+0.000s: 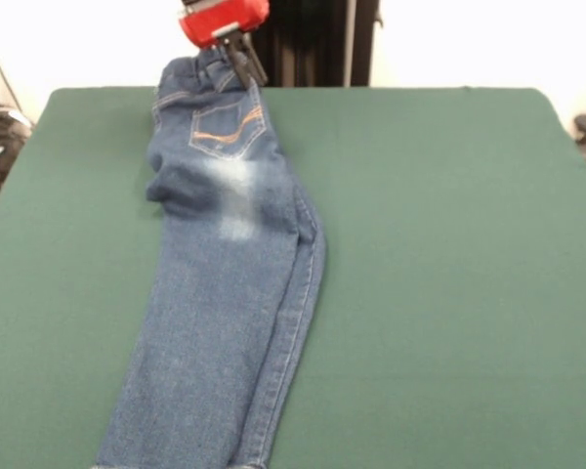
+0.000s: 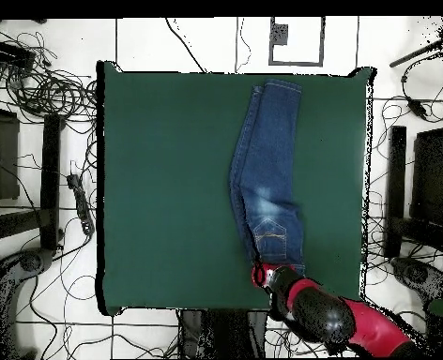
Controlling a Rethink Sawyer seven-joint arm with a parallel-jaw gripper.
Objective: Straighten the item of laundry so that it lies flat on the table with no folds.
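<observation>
The small blue jeans [image 1: 230,293] lie lengthwise on the dark green table [image 1: 449,244], folded with one leg over the other. A stitched back pocket and a faded whitish patch face up. The hems reach the near edge in the front view. My gripper [image 1: 246,64], red with black fingers, is at the waistband on the far side. It is shut on the waistband and holds that end slightly raised. In the overhead view the jeans [image 2: 267,169] run from the table's [image 2: 169,187] top edge down to the gripper [image 2: 261,274] near the bottom edge.
Wide green surface lies on both sides of the jeans, more on the left in the overhead view. Cables [image 2: 47,89] and dark stands [image 2: 422,187] lie on the floor around the table. The robot's pedestal [image 1: 313,39] stands behind the far edge.
</observation>
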